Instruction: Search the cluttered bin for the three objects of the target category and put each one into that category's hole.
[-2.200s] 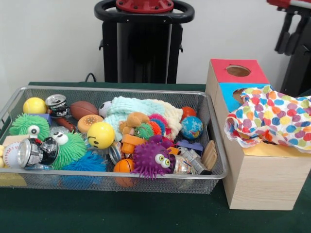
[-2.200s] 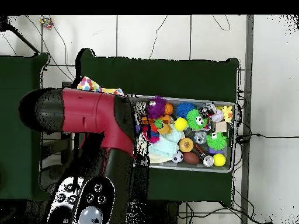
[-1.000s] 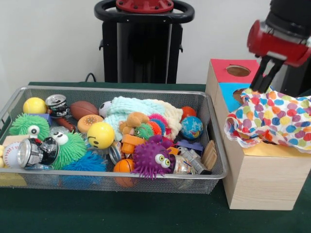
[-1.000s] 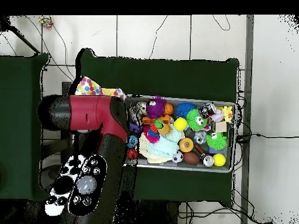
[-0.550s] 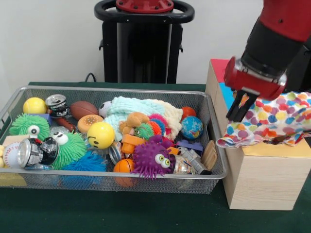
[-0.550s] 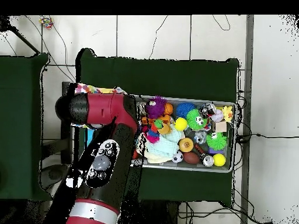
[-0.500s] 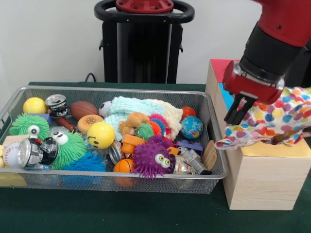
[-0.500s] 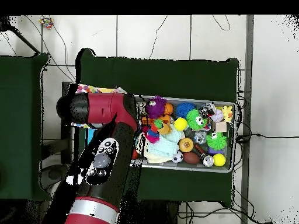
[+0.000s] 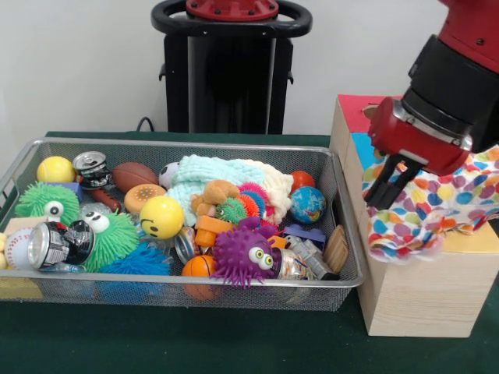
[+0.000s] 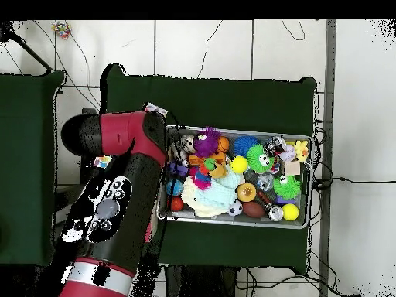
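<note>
My hand (image 9: 383,185) is down on the polka-dot cloth (image 9: 425,206), which lies bunched over the top of the wooden box (image 9: 417,290), one fold hanging down its front. Both dark fingers show close together against the fabric; whether I am gripping or merely closed I cannot tell. The hole is hidden under the cloth, so I judge the job is to push straight down through the middle of the bunch, not sideways toward the bin (image 9: 327,278), and gather the hanging edge so nothing slips off.
</note>
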You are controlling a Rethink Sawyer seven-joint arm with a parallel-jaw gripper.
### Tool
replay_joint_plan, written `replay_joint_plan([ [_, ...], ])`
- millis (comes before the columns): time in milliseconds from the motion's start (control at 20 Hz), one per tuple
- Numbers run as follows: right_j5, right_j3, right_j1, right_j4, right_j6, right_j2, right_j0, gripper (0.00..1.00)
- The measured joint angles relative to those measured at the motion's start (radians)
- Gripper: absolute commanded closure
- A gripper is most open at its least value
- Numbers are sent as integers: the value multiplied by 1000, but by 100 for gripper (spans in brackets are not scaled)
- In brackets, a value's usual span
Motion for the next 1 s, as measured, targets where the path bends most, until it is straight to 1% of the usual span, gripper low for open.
replay_joint_plan([
  [250, 36, -68, 50, 0, 4, -45, 37, 100],
  [350, 39, -76, 57, 0, 7, -48, 48, 100],
  [400, 39, -85, 64, 0, 15, -49, 67, 100],
  [700, 39, -86, 63, 1, 32, -48, 111, 100],
  [850, 39, -86, 55, 1, 32, -38, 103, 100],
  [1000, 39, -81, 38, 11, 32, -3, 67, 100],
])
